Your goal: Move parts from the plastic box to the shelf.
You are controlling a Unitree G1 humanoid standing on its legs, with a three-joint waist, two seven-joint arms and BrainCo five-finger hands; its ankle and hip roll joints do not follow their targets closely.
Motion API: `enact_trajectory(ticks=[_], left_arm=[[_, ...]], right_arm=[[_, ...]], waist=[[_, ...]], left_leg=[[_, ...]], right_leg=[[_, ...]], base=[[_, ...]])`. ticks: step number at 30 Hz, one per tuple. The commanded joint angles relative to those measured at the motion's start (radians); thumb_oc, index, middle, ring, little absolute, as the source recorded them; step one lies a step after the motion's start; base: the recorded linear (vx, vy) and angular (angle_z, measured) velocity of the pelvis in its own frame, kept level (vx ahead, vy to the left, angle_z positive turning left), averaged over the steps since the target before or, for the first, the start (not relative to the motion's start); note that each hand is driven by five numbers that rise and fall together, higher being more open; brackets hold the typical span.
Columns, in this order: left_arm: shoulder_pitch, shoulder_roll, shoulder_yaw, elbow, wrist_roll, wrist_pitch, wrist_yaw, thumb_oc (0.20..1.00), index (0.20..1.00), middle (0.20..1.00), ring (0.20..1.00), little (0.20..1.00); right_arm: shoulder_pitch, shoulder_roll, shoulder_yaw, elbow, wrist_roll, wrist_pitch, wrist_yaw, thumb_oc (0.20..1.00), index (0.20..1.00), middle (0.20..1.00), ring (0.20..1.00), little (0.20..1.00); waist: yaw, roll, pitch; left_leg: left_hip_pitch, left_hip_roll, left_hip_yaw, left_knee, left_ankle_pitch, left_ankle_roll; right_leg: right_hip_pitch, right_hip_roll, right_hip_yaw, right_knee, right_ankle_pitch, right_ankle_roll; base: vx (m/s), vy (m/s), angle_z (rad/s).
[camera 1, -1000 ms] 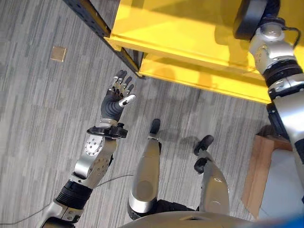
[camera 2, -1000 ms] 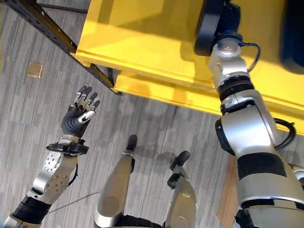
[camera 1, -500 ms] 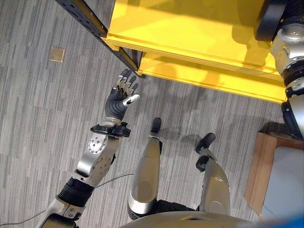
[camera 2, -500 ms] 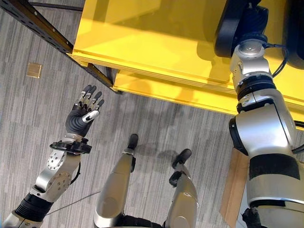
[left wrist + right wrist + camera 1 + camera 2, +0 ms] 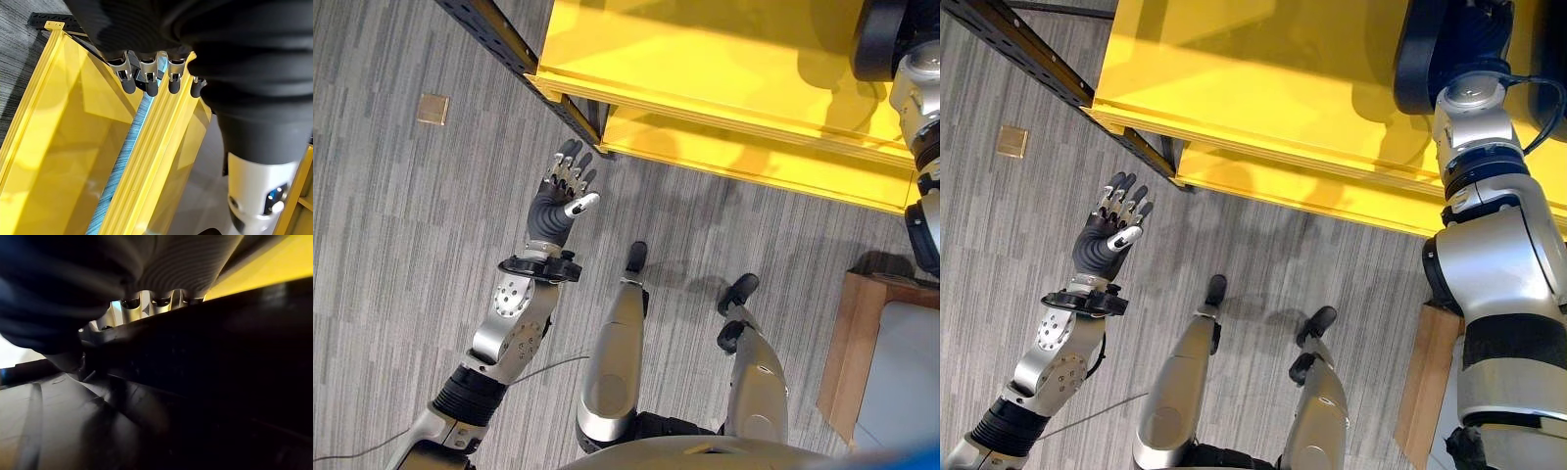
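Looking down from the head views, we note the yellow shelf filling the upper part of the frame, its two tiers seen from above, with a dark perforated upright running diagonally at the upper left.

Our left hand sits left of centre in the frame, raised over the grey striped floor, fingers straight and spread, thumb out to the side, holding nothing. It is just below the shelf's lower left corner and apart from it. In the left wrist view the same hand shows its dark-tipped fingers extended in a row, with the yellow shelf boards beyond them.

Our right arm rises along the right edge of the frame to the upper right corner, where a dark rounded part lies against the top tier of the shelf at the end of the arm. In the right wrist view the right hand shows as a row of silver fingers behind a dark edge of that part; we cannot tell whether they are curled round it or not.

A small tan square lies on the floor at the upper left. A wooden box stands at the lower right edge of the frame.
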Motion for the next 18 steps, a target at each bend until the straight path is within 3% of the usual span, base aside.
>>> enact_trajectory(ticks=[1, 11, 12, 13, 18], left_arm=[[0.036, 0.003, -0.029, -0.063, -0.006, -0.067, 0.005, 1.000, 1.000, 1.000, 1.000, 1.000], [0.029, 0.006, -0.031, -0.065, -0.004, -0.069, 0.010, 1.000, 1.000, 1.000, 1.000, 1.000], [0.029, 0.005, -0.031, -0.063, -0.006, -0.069, 0.012, 1.000, 1.000, 1.000, 1.000, 1.000], [0.029, 0.006, -0.030, -0.064, -0.006, -0.070, 0.014, 1.000, 1.000, 1.000, 1.000, 1.000], [0.030, 0.006, -0.027, -0.063, -0.006, -0.072, 0.021, 1.000, 1.000, 1.000, 1.000, 1.000]], right_arm=[[-0.073, -0.059, 0.054, -0.030, 0.003, -0.052, -0.026, 0.200, 0.200, 0.200, 0.200, 0.200], [-0.077, -0.069, 0.037, -0.004, 0.027, -0.047, -0.031, 0.200, 0.200, 0.200, 0.200, 0.200], [-0.078, -0.066, 0.031, 0.000, 0.041, -0.047, -0.033, 0.416, 0.416, 0.416, 0.416, 0.416], [-0.080, -0.066, 0.026, 0.004, 0.049, -0.048, -0.036, 1.000, 1.000, 1.000, 1.000, 1.000], [-0.082, -0.060, 0.001, 0.002, 0.084, -0.058, -0.053, 1.000, 1.000, 1.000, 1.000, 1.000]], waist=[[-0.001, 0.007, -0.109], [0.004, 0.012, -0.106], [0.003, 0.012, -0.106], [0.003, 0.013, -0.107], [0.000, 0.013, -0.108]], left_leg=[[-0.038, 0.002, -0.001, -0.067, 0.047, -0.004], [-0.041, -0.003, -0.003, -0.068, 0.047, -0.003], [-0.042, -0.003, -0.002, -0.066, 0.047, -0.002], [-0.042, -0.003, -0.002, -0.068, 0.047, -0.002], [-0.037, -0.002, -0.001, -0.075, 0.050, -0.004]], right_leg=[[0.064, -0.034, 0.020, 0.186, -0.208, 0.070], [0.064, -0.033, 0.016, 0.190, -0.212, 0.069], [0.064, -0.032, 0.016, 0.188, -0.210, 0.070], [0.064, -0.032, 0.016, 0.188, -0.210, 0.070], [0.070, -0.031, 0.018, 0.180, -0.209, 0.070]], base=[[0.00, 0.000, 0.00], [0.00, 0.000, 0.00], [0.00, 0.000, 0.00], [0.00, 0.000, 0.00], [0.00, 0.000, 0.00]])
